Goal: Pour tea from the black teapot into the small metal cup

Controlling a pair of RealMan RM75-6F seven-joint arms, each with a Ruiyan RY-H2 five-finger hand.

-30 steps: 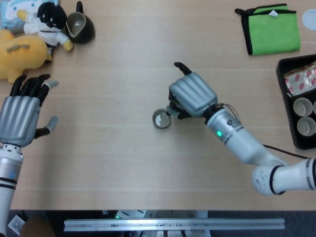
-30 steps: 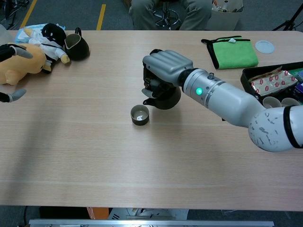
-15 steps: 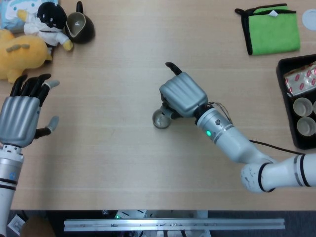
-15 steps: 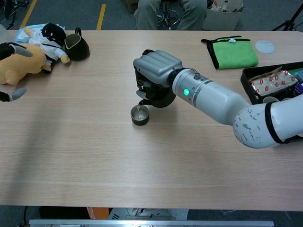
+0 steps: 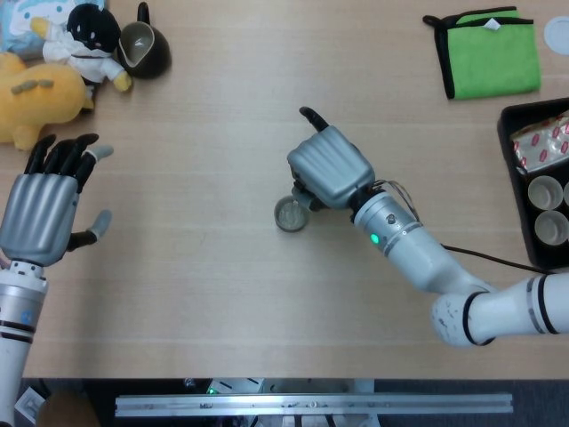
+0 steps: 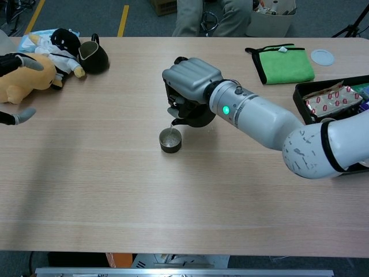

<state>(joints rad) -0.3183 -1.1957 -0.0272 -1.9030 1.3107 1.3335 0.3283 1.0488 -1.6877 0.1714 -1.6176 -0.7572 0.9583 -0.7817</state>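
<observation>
Head view: the right hand point(image 5: 329, 166) is wrapped around the teapot point(image 5: 300, 197), which it mostly hides, with the cup point(image 5: 290, 214) just below-left on the table point(image 5: 222, 285). The left hand point(image 5: 40, 203) hangs spread and holds nothing, well apart at the table's left. The hand blocks this camera's sight of the spout, so an overfill could go unnoticed here.

Chest view: the teapot point(image 6: 193, 118) tilts spout-down over the cup point(image 6: 170, 140), a thin stream apparently falling in. Too much tilt, or a sideways drift, would spill tea; a dipping spout could knock the light cup.
</observation>
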